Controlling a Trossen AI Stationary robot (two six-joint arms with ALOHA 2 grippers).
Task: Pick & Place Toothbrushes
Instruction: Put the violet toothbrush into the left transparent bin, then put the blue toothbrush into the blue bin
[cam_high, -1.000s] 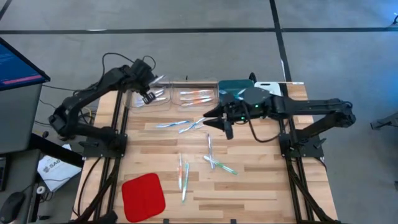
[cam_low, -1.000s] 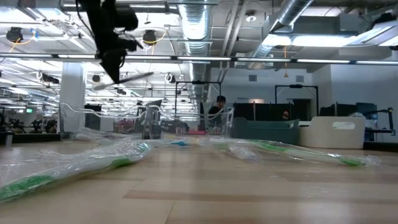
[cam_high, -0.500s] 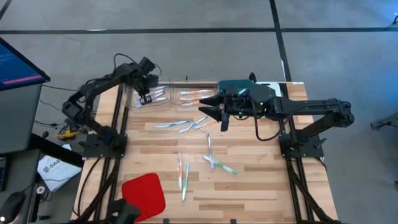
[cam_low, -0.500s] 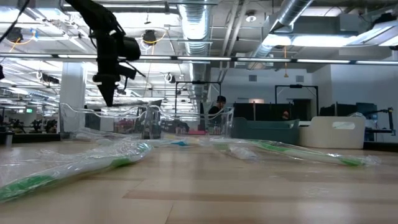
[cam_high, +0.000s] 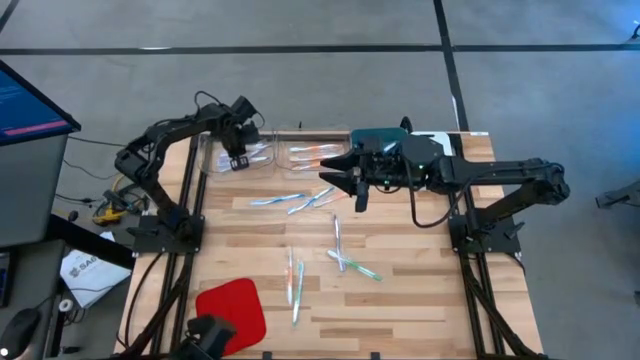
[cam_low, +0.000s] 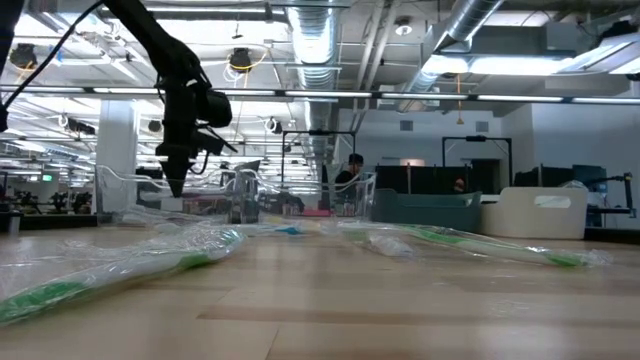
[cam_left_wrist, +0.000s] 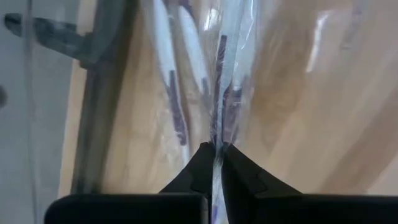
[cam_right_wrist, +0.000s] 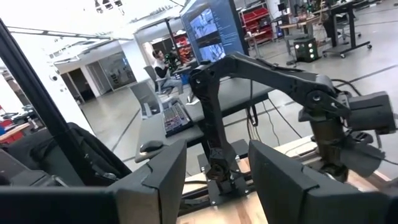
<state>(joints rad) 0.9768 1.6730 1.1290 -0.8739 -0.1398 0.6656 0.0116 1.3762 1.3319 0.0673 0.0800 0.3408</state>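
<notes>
Two clear plastic bins (cam_high: 270, 152) sit at the table's twelve o'clock edge to collect wrapped translucent toothbrushes (cam_high: 338, 255), several loose at centre. Left gripper (cam_left_wrist: 215, 163), pinched on one toothbrush (cam_left_wrist: 224, 74), hangs over the left bin for release. Right gripper (cam_high: 335, 178) hovers open, empty, at one o'clock.

Two clear bins (cam_high: 285, 152) side by side at bench (cam_high: 420, 290) far edge, toothbrushes inside. Left end effector (cam_high: 236, 160) over left bin. Right end effector (cam_high: 335, 178) just right of bins. Loose toothbrushes (cam_high: 340, 255) mid-bench. Pad (cam_high: 230, 313) at near left corner.
</notes>
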